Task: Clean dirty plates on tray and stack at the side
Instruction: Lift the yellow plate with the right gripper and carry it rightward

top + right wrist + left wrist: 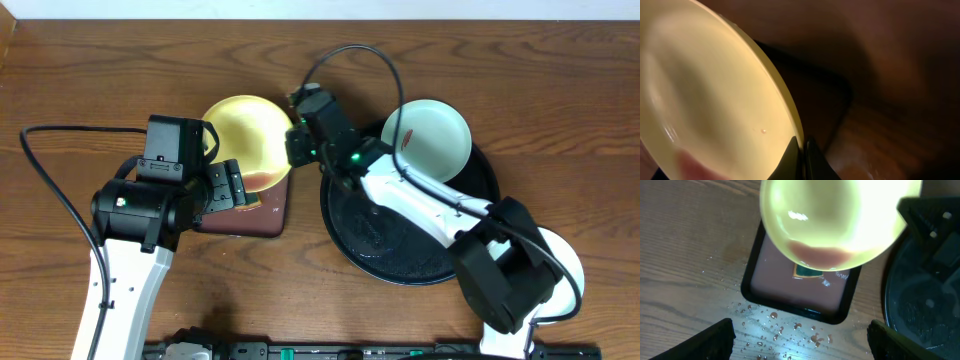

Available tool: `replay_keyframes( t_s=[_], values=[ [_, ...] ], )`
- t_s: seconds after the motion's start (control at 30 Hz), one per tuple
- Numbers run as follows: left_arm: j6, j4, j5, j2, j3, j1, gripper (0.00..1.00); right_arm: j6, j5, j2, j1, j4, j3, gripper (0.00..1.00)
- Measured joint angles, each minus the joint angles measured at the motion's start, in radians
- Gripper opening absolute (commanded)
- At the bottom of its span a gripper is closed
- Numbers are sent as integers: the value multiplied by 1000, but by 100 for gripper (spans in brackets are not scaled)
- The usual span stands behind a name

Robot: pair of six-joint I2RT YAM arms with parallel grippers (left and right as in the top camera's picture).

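My right gripper (298,146) is shut on the rim of the pale yellow plate (243,138) and holds it tilted over the reddish-brown rectangular tray (262,213). The right wrist view shows the fingers (803,150) pinching the plate's edge (710,95). In the left wrist view the yellow plate (835,220) has a reddish smear at its lower edge. My left gripper (226,188) is open and empty (800,342) beside it. A mint-green plate (432,135) leans on the far rim of the black tray (400,262). Another pale plate (566,268) lies at the right, partly hidden by the arm.
Water and reddish droplets (790,330) speckle the wooden table in front of the rectangular tray (800,292). The black tray's edge (920,315) is at the right of the left wrist view. A cable arcs over the mint plate.
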Motion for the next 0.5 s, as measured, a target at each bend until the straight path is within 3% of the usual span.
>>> replay_keyframes(
  t_s=[0.27, 0.5],
  values=[
    [0, 0, 0, 0, 0, 0, 86, -330, 163, 0, 48, 62, 74, 1],
    [0, 0, 0, 0, 0, 0, 86, -530, 322, -5, 105, 108, 75, 1]
  ],
)
